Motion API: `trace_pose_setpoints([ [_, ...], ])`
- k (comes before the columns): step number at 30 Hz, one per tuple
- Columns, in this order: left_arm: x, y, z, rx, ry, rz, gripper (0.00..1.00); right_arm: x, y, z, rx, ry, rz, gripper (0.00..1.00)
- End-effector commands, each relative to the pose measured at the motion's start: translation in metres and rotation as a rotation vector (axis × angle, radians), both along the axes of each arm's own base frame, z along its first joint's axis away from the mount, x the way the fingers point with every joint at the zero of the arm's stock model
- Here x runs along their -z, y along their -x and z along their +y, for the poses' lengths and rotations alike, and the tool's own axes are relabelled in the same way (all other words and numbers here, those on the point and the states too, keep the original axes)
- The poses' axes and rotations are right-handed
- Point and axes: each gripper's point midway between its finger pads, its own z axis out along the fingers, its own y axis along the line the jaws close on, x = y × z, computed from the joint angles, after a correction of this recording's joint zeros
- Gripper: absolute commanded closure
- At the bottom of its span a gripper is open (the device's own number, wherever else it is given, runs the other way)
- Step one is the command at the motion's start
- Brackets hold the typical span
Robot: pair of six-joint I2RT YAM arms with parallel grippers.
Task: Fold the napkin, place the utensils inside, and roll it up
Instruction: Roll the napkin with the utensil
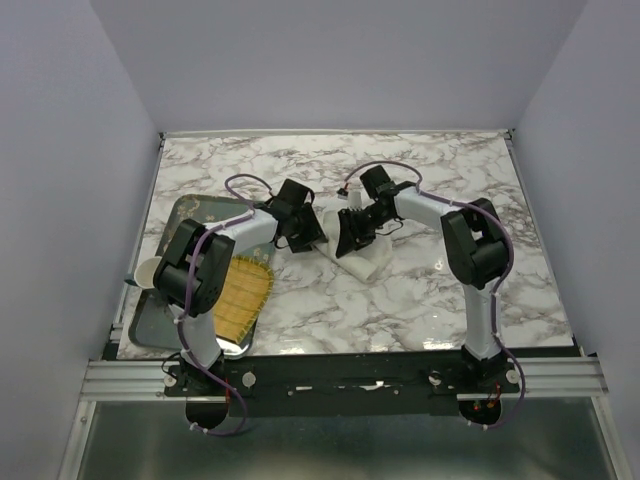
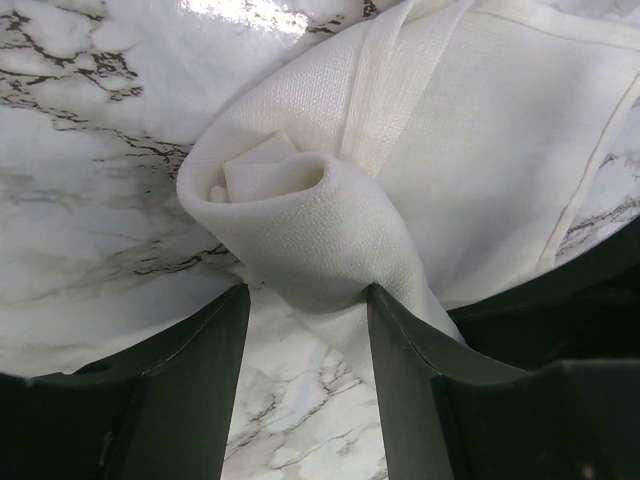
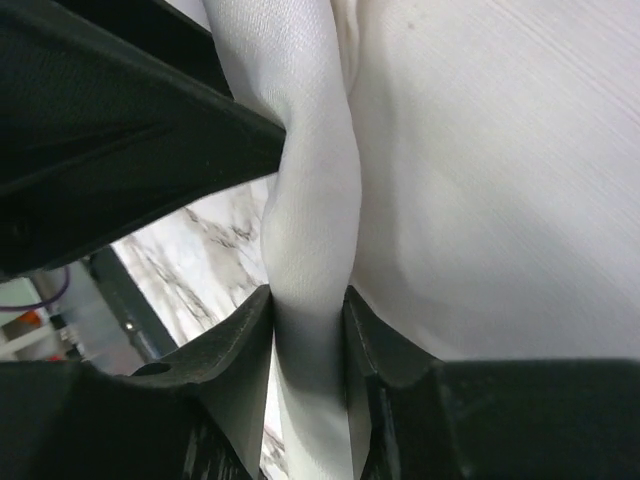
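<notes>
Looks like the roll-up step: napkin (image 2: 470, 150) mid-table (image 1: 420, 300), one end curled, right gripper (image 3: 308, 300) pinching a fold, left gripper (image 2: 305, 310) jaws spread at the curled end; next, left should probably clamp and turn the roll tight.
</notes>
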Motion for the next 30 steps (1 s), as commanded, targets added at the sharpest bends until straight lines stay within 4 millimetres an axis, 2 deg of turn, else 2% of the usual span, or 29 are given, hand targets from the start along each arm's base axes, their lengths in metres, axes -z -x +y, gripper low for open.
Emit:
trace_pose_setpoints([
  [1, 0.046, 0.02, 0.019, -0.005, -0.106, 0.109, 0.41, -0.023, -0.007, -0.028, 0.033, 0.188, -0.128, 0.57],
  [7, 0.05, 0.02, 0.014, 0.008, -0.092, 0.122, 0.41, -0.046, -0.013, -0.034, 0.043, 0.318, -0.292, 0.51],
  [12, 0.048, 0.022, 0.009, 0.025, -0.085, 0.117, 0.42, -0.057, -0.011, -0.023, 0.019, 0.346, -0.353, 0.48],
  [15, 0.045, 0.02, 0.007, 0.033, -0.082, 0.109, 0.42, -0.052, -0.01, -0.014, 0.012, 0.358, -0.38, 0.48],
  [22, 0.044, 0.02, 0.006, 0.042, -0.081, 0.109, 0.42, -0.032, -0.019, -0.009, 0.003, 0.448, -0.499, 0.46],
  [30, 0.041, 0.019, 0.004, 0.045, -0.073, 0.105, 0.43, -0.002, -0.013, -0.008, -0.018, 0.501, -0.499, 0.45],
])
